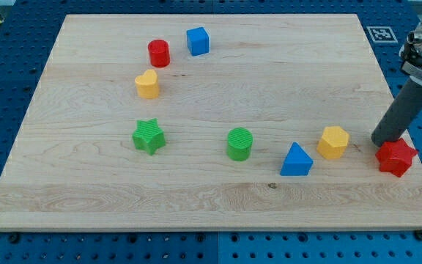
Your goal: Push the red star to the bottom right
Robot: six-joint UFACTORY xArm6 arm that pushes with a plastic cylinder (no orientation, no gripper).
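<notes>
The red star [395, 157] lies near the board's right edge, low at the view's right. My tip [382, 141] sits just above and left of the star, touching or nearly touching its upper left side. The dark rod rises from there toward the view's upper right.
On the wooden board [211, 198] lie a yellow hexagon [333, 141], a blue triangle [296, 160], a green cylinder [239, 144], a green star [149, 136], a yellow heart [147, 84], a red cylinder [159, 53] and a blue cube [198, 41].
</notes>
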